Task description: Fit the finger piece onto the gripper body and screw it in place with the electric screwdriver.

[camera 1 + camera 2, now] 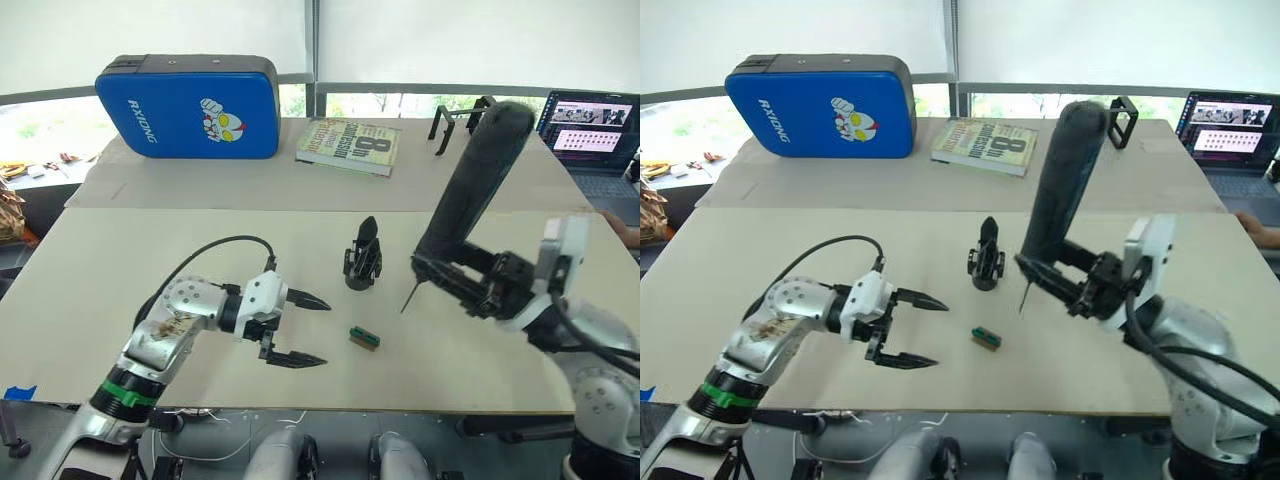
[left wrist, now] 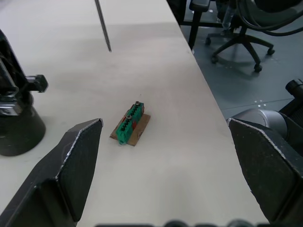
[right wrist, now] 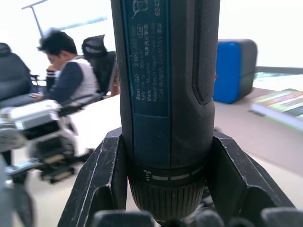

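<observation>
Blocking right gripper (image 3: 165, 189) fingertips: gripped electric screwdriver (image 1: 475, 180); bit tip visible.

Silver arms, white wrists, black jaws, green band, black cable.

A pale worktop (image 1: 120, 270) runs to bright windows (image 1: 400, 104) under white blinds (image 1: 150, 30) at the far side. Far right, a laptop (image 1: 590, 130) glows. Office chairs (image 2: 241, 38) stand on grey floor (image 2: 255, 90); a person (image 3: 66, 75) sits at a desk.
</observation>
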Robot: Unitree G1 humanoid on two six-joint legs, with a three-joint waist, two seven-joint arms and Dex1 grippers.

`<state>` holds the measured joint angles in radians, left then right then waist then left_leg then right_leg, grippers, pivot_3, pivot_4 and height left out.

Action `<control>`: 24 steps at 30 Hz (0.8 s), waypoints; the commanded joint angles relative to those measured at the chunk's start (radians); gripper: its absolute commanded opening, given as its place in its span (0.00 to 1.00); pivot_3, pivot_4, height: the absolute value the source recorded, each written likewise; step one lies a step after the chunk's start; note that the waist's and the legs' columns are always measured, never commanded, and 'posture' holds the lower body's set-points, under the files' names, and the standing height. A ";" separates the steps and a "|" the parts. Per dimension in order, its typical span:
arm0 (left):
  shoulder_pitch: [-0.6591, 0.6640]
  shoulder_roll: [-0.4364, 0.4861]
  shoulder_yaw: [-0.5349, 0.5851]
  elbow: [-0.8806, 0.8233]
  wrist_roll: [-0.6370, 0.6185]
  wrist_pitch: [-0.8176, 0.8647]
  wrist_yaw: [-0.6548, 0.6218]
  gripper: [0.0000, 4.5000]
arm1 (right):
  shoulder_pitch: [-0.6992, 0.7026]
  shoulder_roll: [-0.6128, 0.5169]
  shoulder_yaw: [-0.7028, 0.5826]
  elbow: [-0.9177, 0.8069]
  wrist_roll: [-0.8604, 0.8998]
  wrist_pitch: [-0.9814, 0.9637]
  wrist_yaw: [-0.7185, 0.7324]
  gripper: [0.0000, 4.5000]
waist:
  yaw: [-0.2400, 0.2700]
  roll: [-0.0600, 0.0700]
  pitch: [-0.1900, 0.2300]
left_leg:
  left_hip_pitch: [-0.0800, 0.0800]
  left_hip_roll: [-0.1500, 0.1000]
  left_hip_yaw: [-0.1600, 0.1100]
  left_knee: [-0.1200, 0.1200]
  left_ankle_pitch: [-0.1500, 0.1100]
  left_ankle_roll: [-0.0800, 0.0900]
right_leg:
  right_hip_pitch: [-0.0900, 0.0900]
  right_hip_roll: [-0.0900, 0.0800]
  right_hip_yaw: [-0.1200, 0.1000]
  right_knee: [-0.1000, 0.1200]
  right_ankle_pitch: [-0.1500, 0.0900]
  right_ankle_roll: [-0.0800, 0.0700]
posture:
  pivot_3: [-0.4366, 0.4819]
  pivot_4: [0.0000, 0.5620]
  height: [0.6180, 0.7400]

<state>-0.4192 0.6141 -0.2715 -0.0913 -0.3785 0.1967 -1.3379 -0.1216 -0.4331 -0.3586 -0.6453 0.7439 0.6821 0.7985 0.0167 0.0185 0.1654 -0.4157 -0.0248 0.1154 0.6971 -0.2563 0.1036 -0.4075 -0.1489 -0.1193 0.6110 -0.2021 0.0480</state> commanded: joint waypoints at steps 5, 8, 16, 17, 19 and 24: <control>-0.030 -0.052 -0.024 0.106 0.039 -0.091 -0.054 1.00 | 0.058 -0.016 0.069 -0.019 -0.014 -0.173 0.052 0.43 | -0.006 0.000 0.000 | 0.000 0.001 0.000 0.000 0.000 0.000 | 0.000 0.001 0.000 0.000 0.000 0.000 | 0.48 0.27 1.00; -0.042 -0.067 -0.031 0.148 0.072 -0.141 -0.060 1.00 | 0.035 -0.025 0.092 -0.007 0.012 -0.175 0.057 0.43 | -0.005 0.000 0.000 | 0.000 0.001 0.000 0.000 0.000 0.000 | 0.000 0.000 0.001 0.000 0.000 -0.001 | 0.48 0.27 1.00; -0.067 -0.125 -0.033 0.229 0.109 -0.196 -0.044 1.00 | 0.014 -0.046 0.163 0.064 -0.026 -0.244 0.105 0.43 | -0.004 -0.001 0.000 | 0.000 0.001 0.000 0.000 0.000 0.001 | 0.000 0.000 0.001 0.000 0.000 -0.001 | 0.48 0.27 1.00; -0.069 -0.131 -0.032 0.233 0.111 -0.197 -0.040 1.00 | 0.016 -0.049 0.164 0.068 -0.026 -0.250 0.107 0.43 | -0.003 -0.001 0.000 | 0.000 0.001 0.000 0.000 0.000 0.001 | 0.000 0.000 0.001 0.000 0.000 -0.001 | 0.48 0.27 1.00; -0.075 -0.140 -0.031 0.241 0.116 -0.195 -0.032 1.00 | 0.024 -0.056 0.167 0.069 -0.026 -0.262 0.111 0.43 | -0.003 -0.001 0.000 | 0.000 0.001 0.000 0.001 0.000 0.001 | 0.000 0.000 0.001 0.000 0.000 -0.001 | 0.48 0.27 1.00; -0.086 -0.154 -0.030 0.253 0.130 -0.205 -0.024 1.00 | 0.026 -0.059 0.184 0.074 -0.030 -0.283 0.111 0.43 | -0.003 -0.002 0.000 | 0.000 0.002 -0.001 0.001 -0.001 0.001 | 0.000 -0.001 0.001 0.000 0.000 -0.001 | 0.48 0.27 1.00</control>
<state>-0.4896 0.4634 -0.3092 0.1730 -0.2506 0.0177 -1.3645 -0.0864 -0.4888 -0.1681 -0.5468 0.6922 0.4443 0.9061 0.0140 0.0168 0.1658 -0.4157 -0.0232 0.1149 0.6976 -0.2568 0.1049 -0.4079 -0.1495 -0.1185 0.6110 -0.2024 0.0474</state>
